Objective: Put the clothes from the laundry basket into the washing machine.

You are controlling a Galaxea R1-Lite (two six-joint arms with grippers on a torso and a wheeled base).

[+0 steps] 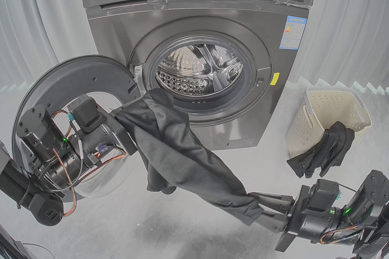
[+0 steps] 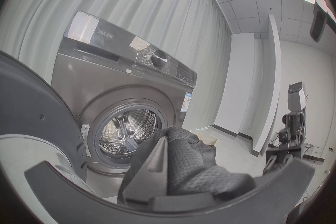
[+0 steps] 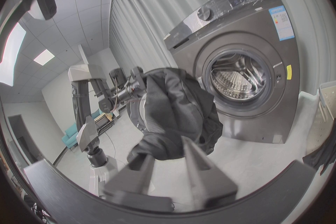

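The washing machine took up the upper middle of the head view. Its round door was swung wide to the left of the frame, and the steel drum was open and looked bare of cloth.

Below it, a dark grey garment hung stretched between our two arms. Its long axis ran on a diagonal, from just under the lower left rim of the drum mouth down to the lower right of the frame. A loose fold sagged from its middle.

The cream laundry basket stood at the right edge on the floor, well apart from the machine's mouth. A second dark garment was draped over its front rim and hung down outside.

Our left gripper was at centre left, clenched on the garment's upper end, and cloth was bunched over its fingers. Our right gripper was at lower right, with its fingers apart at the garment's lower end.

We judged the left end to matter most for what comes next. It lay right at the drum mouth, with the opening just up and to the right of that gripper. The right gripper's end trailed far lower, near the bottom edge, so that end would have to follow along the garment's length.
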